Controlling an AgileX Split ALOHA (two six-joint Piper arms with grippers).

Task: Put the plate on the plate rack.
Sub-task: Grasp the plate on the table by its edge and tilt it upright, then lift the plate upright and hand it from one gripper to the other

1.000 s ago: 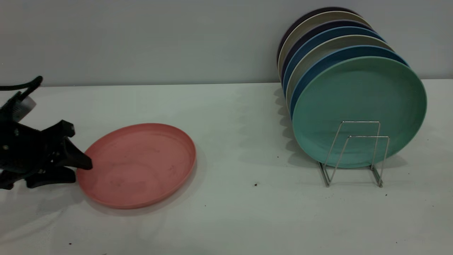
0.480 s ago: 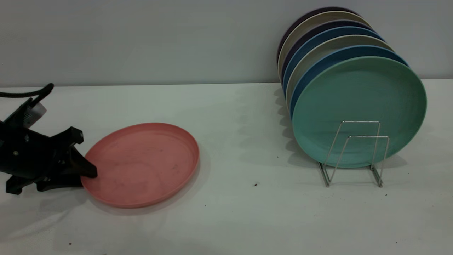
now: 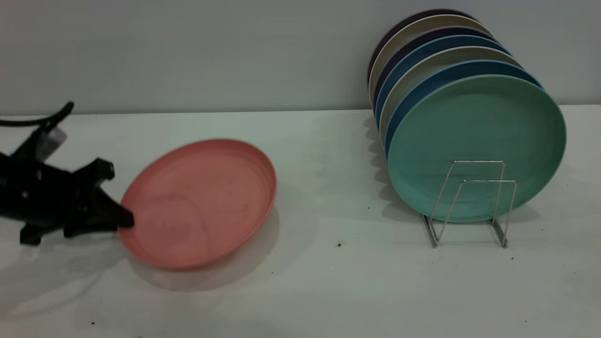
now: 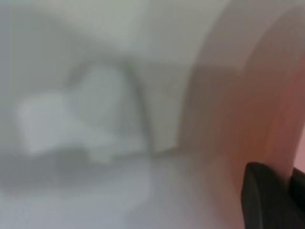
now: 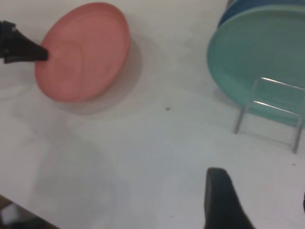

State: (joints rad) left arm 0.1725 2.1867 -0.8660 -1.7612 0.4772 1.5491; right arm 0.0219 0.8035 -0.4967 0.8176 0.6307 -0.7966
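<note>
While it hangs tilted off the table (image 3: pixel 305 291), the scene reads as follows.

Plate: the salmon-pink plate (image 3: pixel 199 202) sits toward the table's left edge, its far rim raised and its near rim low over its own shadow; whether the low rim touches the table I cannot tell.

Hold: the left pincer (image 3: pixel 123 219) is closed on the plate's left rim, one finger above and one below, as far as the exterior view shows.

Handling: it looks stiff and light, likely a matte plastic or fibre ware; a one-sided rim grip probably lets it sag or swivel, so a firm pinch well onto the rim seems wise. The matte face should give fair friction. A drop looks more likely to bounce than to break it.

Plate rack: the wire plate rack (image 3: pixel 472 199) stands well apart, toward the table's right edge, with two front loops bare.

Racked plates: a teal-green plate (image 3: pixel 476 136) leans just behind those loops, with blue plates (image 3: pixel 450 70) and pale and dark ones stacked behind it toward the wall.

Right pincer: the right pincer (image 5: pixel 257 200) shows only as dark finger parts in its own wrist view, above the table near the rack, holding nothing; how wide it stands I cannot tell.

Writing: no brand, label or lettering is readable anywhere.

Marks: faint dark smudges on the plate's face; small specks on the table.
</note>
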